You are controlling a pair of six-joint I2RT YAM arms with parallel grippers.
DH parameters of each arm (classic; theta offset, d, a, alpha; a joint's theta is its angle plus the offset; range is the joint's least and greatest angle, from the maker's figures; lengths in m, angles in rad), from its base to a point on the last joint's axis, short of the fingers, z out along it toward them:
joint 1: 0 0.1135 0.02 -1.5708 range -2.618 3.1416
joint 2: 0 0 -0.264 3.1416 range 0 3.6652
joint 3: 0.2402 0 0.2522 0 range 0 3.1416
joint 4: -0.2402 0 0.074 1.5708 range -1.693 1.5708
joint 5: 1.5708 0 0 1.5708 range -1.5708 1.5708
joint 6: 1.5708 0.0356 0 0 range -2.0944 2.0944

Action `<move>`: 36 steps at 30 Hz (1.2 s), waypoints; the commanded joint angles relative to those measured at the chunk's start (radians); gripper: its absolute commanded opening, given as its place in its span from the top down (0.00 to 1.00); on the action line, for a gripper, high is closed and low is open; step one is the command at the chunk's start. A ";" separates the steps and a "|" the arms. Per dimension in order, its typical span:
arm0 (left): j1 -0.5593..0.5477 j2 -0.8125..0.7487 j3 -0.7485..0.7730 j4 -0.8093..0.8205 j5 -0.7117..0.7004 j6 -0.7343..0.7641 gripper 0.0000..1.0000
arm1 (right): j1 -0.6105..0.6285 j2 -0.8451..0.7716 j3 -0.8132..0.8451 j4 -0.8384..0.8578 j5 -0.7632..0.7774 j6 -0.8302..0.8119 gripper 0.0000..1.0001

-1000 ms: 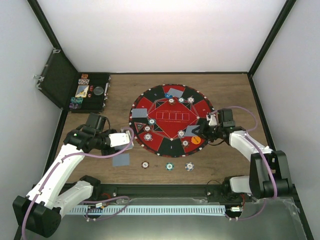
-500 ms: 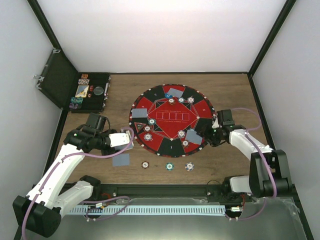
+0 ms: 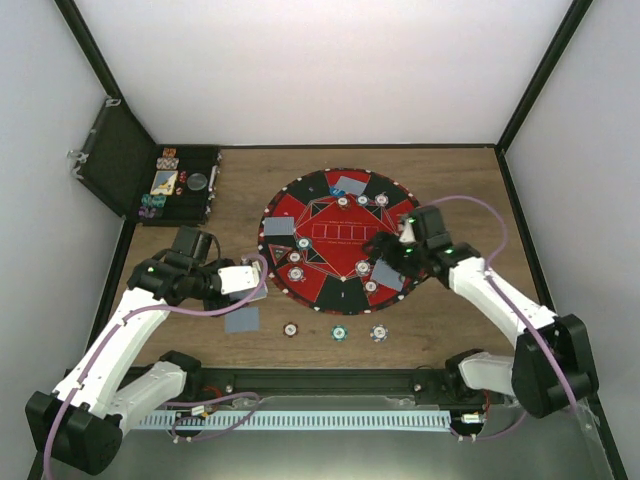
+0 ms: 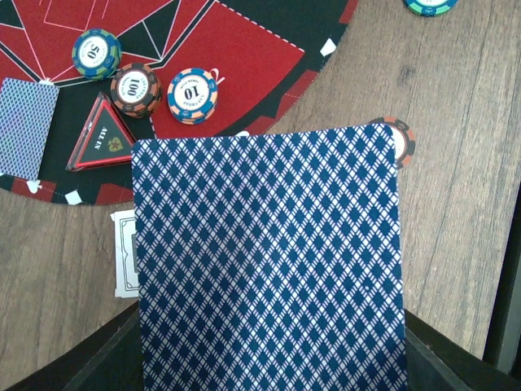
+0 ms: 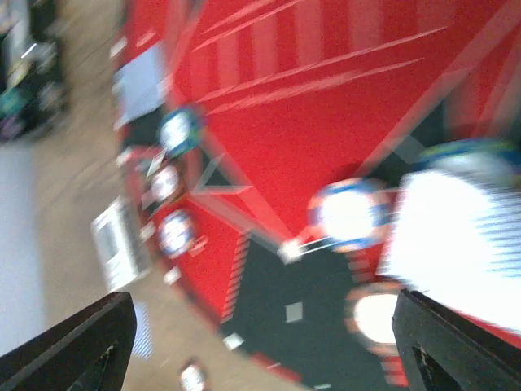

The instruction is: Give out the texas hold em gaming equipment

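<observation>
ok so the left fingers point(image 4: 98, 366) are clamped on a playing card with a blue-and-white diamond back point(image 4: 269, 261). They've got it by its side edges, so it sticks out flat in front of them. The card hangs just off the lower-left rim of the big round red-and-black mat point(image 3: 338, 293), over the wooden bench point(image 3: 460, 180).

An orange-rimmed chip point(image 4: 401, 140) pokes out from behind its far right corner, off the mat. On the other side there's a sliver of something white with a printed border point(image 4: 124, 252); can't tell what it is.

Just inside that part of the rim sit three round chips close together, marked 50 point(image 4: 96, 53), 100 point(image 4: 136, 88) and 10 point(image 4: 193, 94). Next to them is a black triangular marker with a red border point(image 4: 102, 142). Another diamond-backed card point(image 4: 24, 126) lies flat at the mat's edge.

The right fingers point(image 5: 73, 342) are spread wide with nothing between them, hovering over the right half of the mat. That wrist view is really blurry, so no fine detail there. From above, a grey-backed card point(image 3: 387, 273) lies flat on the mat's lower-right edge, just beside those fingers and not gripped.

Three loose chips point(image 3: 339, 332) sit in a row on the bench, just off the mat's near rim.
</observation>
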 commanded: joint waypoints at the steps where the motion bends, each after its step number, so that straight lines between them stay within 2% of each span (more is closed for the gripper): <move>1: 0.000 -0.004 -0.002 0.022 0.038 -0.012 0.96 | 0.177 0.056 -0.005 0.311 -0.329 0.116 0.10; 4: 0.000 -0.007 -0.003 0.022 0.039 -0.014 0.96 | 0.292 0.133 0.012 0.489 -0.469 0.190 0.09; 9: 0.000 -0.015 -0.005 0.022 0.036 -0.013 0.96 | 0.451 0.272 0.124 0.581 -0.508 0.207 0.08; 14: 0.000 -0.014 -0.001 0.021 0.040 -0.014 0.96 | 0.543 0.410 0.205 0.639 -0.519 0.238 0.12; 26: 0.000 -0.012 0.002 0.017 0.031 -0.004 0.95 | 0.604 0.630 0.334 0.764 -0.578 0.311 0.20; 31: 0.000 -0.011 -0.005 0.019 0.025 0.002 0.95 | 0.610 0.706 0.335 0.895 -0.621 0.396 0.25; 36: 0.000 -0.012 -0.008 0.020 0.023 0.005 0.96 | 0.609 0.744 0.338 0.912 -0.629 0.410 0.28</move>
